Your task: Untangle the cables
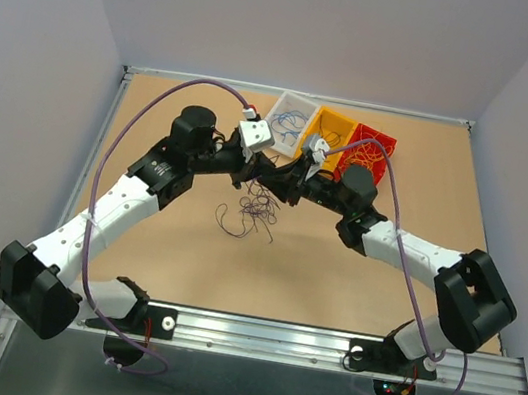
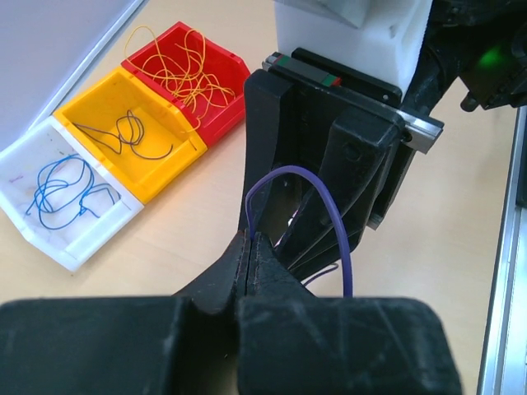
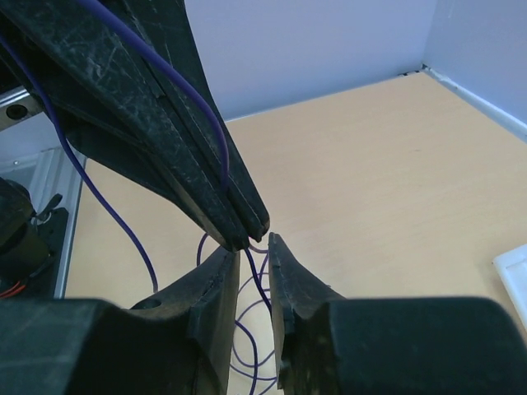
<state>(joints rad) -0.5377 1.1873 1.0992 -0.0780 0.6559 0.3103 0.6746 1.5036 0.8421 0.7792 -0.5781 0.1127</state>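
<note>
The table (image 1: 412,283) is plain tan board. At its far edge sit a white bin (image 2: 49,243) of blue wire, a yellow bin (image 2: 165,179) of dark wire and a red bin (image 2: 219,120) of orange wire. The cables (image 1: 257,207) hang above mid-table, a small loose knot of thin, curly dark-purple strands, one stray trailing left. Just above, the left gripper (image 2: 249,240) is pressed tight on one purple wire (image 2: 290,168), which arches up, then hangs straight down. The right gripper (image 3: 255,251) has its jaws slightly apart, with that wire running through the gap.
</note>
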